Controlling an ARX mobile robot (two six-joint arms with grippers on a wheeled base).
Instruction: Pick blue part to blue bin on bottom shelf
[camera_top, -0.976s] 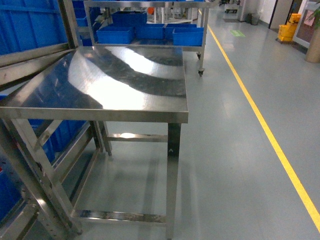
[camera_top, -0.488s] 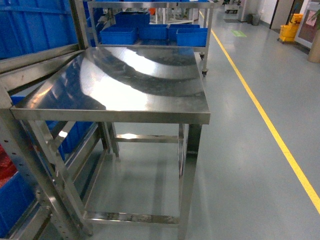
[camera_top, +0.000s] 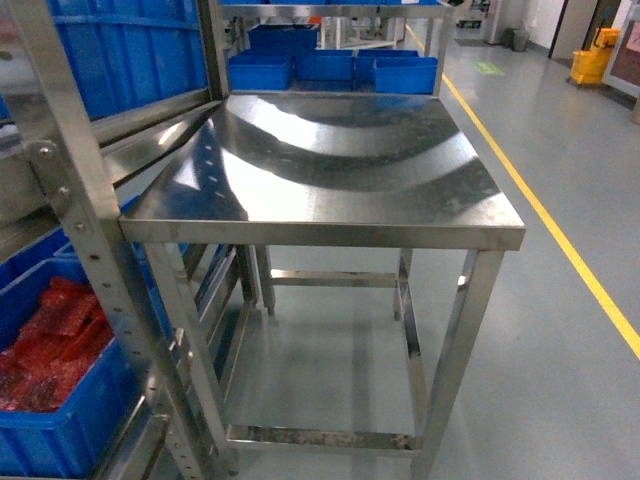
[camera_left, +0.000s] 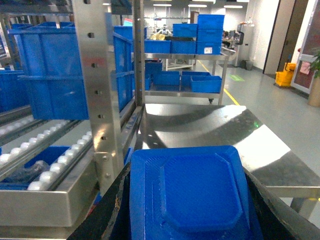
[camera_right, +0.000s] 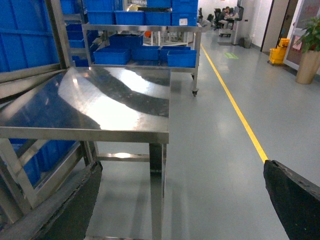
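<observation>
Blue part (camera_left: 192, 197) fills the near middle of my left wrist view, a flat moulded piece with a raised octagonal centre, sitting between the two dark fingers of my left end effector (camera_left: 187, 210), which press against its sides and pinch it; its lower edge is cut off by the frame. My right end effector (camera_right: 182, 200) shows only as two dark fingers (camera_right: 292, 197) at the bottom corners of its own view, spread wide with nothing between them. Neither arm appears in the head view. Ahead stands a bare steel bench (camera_top: 330, 170), and to its left the rack (camera_top: 85, 220) with perforated uprights. Low on the near left of the head view a blue bin (camera_top: 60, 420) holds red parts (camera_top: 50, 345), partly hidden behind the upright. Roller tracks (camera_left: 55, 165) run along the rack at the left of the left wrist view. Far behind, more blue bins (camera_top: 330, 65) sit on a cart, too small to see inside.
</observation>
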